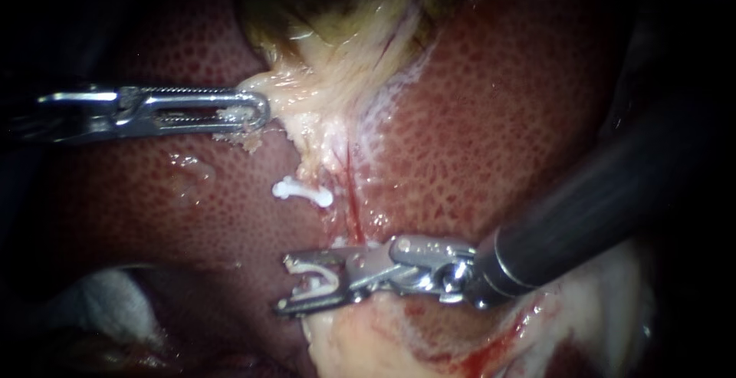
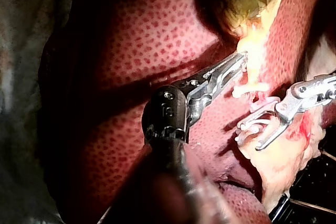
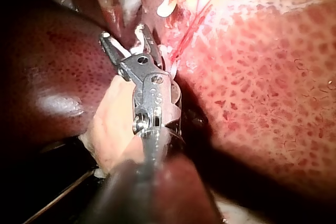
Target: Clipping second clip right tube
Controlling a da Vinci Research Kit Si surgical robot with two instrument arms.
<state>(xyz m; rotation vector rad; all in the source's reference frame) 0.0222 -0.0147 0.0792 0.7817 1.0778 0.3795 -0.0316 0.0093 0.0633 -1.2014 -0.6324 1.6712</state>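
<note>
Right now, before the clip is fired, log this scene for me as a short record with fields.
left instrument: shut on pale tissue just below the gallbladder
right instrument: spread wide, carrying the loaded clip, which is white and not yet closed
placed clip: white, closed, on the pale strand between the two instruments
loaded clip contents: cannot tell whether anything lies inside it
liver: red, mottled, under everything

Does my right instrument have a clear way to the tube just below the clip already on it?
Probably yes: the right instrument, jaws spread around a loaded clip, sits just below the placed clip on the tube, another placed white clip in between, partly hidden behind the jaws. The left instrument holds pale tissue higher up, clear.
</note>
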